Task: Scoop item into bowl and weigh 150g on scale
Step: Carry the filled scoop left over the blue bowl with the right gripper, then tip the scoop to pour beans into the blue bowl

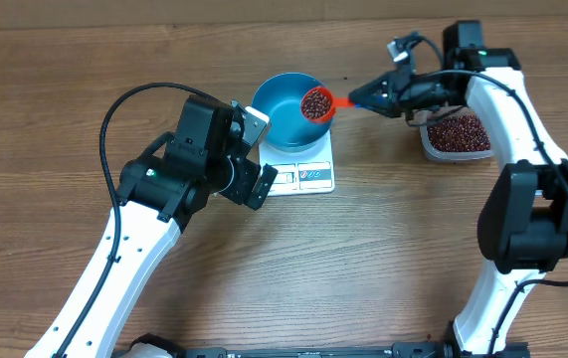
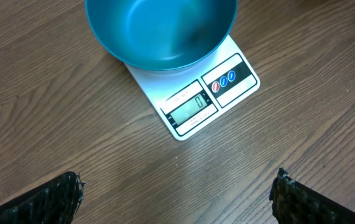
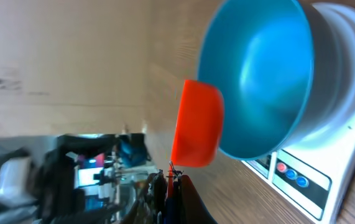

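Left gripper (image 2: 177,202) fingers (image 2: 50,200): set at full spread at the bottom edge of the left wrist view; nothing is held or touched between them.
Left gripper position: hung above the table (image 1: 65,80), just beside the scale (image 2: 196,93) on its display side, apart from it.
Right gripper (image 1: 365,97): clamped shut on the handle of the orange scoop (image 1: 316,103).
Scoop: held level at the right rim of the bowl (image 1: 282,111), partly over it; not tipped.
Beans (image 1: 314,102): a full load is seen in the scoop; the bulk lies in the clear tub (image 1: 456,134), near the scale on the right-arm side.
Bowl: seated on the scale; its inside appears bare in the left wrist view.
Scale display (image 2: 191,107): zero appears to be read.
Done (judged): bowl placed, scale zeroed, one scoop filled and carried over.
Left (judged): this scoop is to be tipped, then scooping is to be repeated until the target weight is shown.
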{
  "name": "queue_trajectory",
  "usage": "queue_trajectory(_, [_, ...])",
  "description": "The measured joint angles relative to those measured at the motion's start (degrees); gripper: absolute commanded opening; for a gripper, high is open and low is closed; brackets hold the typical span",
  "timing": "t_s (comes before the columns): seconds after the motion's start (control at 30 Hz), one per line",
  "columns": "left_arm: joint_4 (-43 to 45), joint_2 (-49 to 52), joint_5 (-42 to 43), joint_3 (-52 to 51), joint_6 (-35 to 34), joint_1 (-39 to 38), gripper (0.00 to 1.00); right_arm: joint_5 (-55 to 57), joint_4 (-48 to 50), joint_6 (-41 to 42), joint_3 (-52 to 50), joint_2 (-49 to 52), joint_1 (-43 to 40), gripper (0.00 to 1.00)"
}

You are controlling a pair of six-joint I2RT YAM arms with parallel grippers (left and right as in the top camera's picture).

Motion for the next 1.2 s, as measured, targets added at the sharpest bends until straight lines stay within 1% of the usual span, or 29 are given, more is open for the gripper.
queue_trajectory(0.13, [0.0, 0.0, 0.0, 0.0, 0.0, 0.0, 1.0, 7.39, -0.39, 2.6, 2.56, 0.13, 3.19, 0.04])
queue_trajectory(0.33, [0.0, 0.0, 0.0, -0.02, 0.0, 0.0, 1.0, 20.72, -3.63, 4.26, 10.36, 0.15, 8.48, 0.04])
queue_trajectory(0.57, [0.0, 0.0, 0.0, -0.02, 0.0, 0.0, 1.0, 40.83, -6.19, 4.0, 18.05, 0.15, 15.61, 0.04])
queue_trajectory(0.67, [0.0, 0.0, 0.0, 0.0, -0.02, 0.0, 1.0, 46.9, -6.34, 3.61, 18.71, 0.15, 17.94, 0.04])
queue_trajectory(0.93, [0.0, 0.0, 0.0, 0.0, 0.0, 0.0, 1.0, 65.2, -6.43, -0.5, 18.73, 0.15, 25.11, 0.04])
queue_trajectory(1.1, [0.0, 0.0, 0.0, 0.0, 0.0, 0.0, 1.0, 70.01, -6.45, -2.19, 18.73, 0.15, 27.71, 0.04])
queue_trajectory(1.2, [0.0, 0.0, 0.0, 0.0, 0.0, 0.0, 1.0, 71.23, -6.45, -2.64, 18.73, 0.15, 27.85, 0.04])
